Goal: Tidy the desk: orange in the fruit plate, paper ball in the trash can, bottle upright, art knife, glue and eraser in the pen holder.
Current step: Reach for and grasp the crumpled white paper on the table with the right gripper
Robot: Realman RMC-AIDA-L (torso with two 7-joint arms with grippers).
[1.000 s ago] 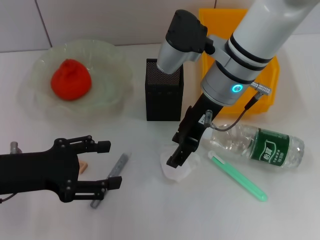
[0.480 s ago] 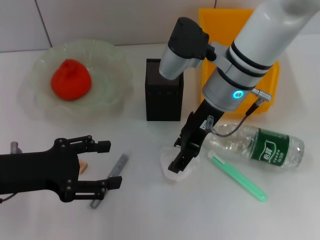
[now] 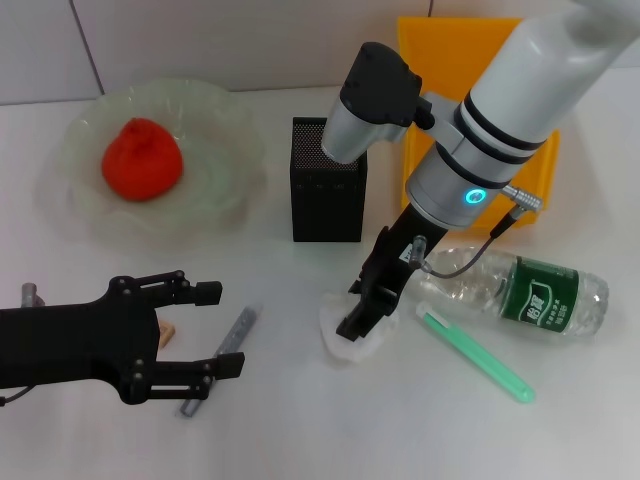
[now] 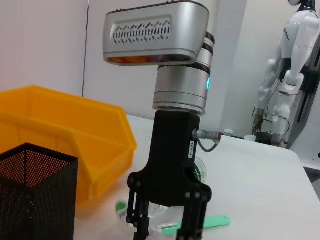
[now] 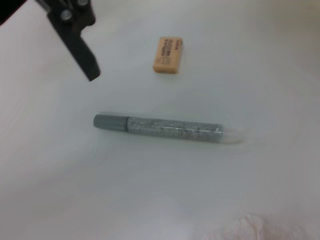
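We are bringing the right gripper (image 3: 358, 322) straight down onto the paper ball (image 3: 350, 337) — its fingers spread, straddling the ball on the tabletop (image 3: 420, 430), nothing grasped yet — while the left gripper (image 3: 205, 330) is hovering well apart, fingers released.

Clear plastic bottle (image 3: 515, 293) lying on its side carries a green label with white characters, too small to make out. Small tan rectangular eraser (image 5: 167, 54) has dark print on its top face, also unreadable. No other text, numbers or signs legible anywhere.
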